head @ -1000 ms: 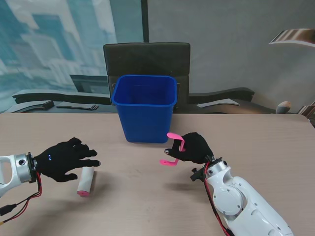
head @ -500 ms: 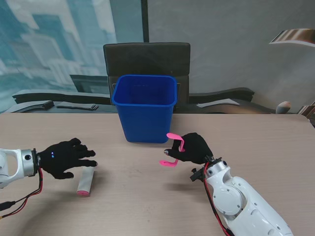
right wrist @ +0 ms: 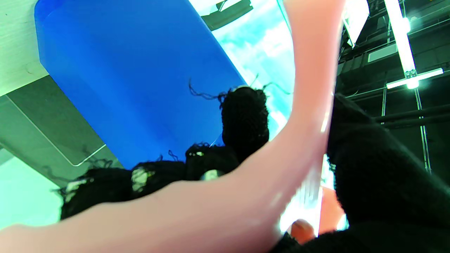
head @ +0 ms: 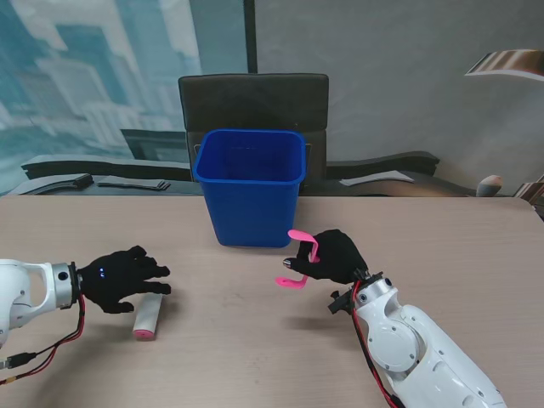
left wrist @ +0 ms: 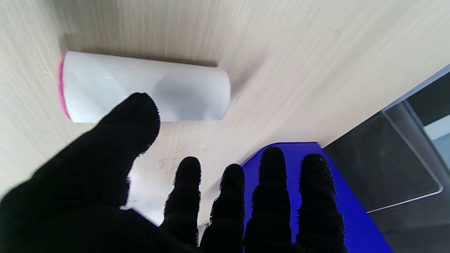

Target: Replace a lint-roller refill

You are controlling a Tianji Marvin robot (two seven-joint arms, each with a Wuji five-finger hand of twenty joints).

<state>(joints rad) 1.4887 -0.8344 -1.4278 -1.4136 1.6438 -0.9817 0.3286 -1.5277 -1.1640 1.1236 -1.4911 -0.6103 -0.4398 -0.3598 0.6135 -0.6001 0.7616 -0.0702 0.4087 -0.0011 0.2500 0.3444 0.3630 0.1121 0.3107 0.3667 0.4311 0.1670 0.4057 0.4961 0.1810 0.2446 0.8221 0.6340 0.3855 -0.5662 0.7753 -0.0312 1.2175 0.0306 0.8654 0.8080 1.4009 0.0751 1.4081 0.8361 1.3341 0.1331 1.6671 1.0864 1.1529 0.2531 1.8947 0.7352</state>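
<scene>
Stand view: my right hand [head: 338,255] clamps the pink handle [head: 299,257], bare of any roll, beside the bin [head: 250,185]. My left hand [head: 123,279] hovers spread over the refill [head: 148,316] on the table [head: 476,246]; pickup and fitting remain.

Left hand [head: 125,279] low, palm down, fingers spread; right hand [head: 337,256] raised, fingers curled tight.

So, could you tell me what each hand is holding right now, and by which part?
The right hand grips the pink roller handle around its middle. The left hand holds nothing, fingers spread over the white refill roll.
</scene>
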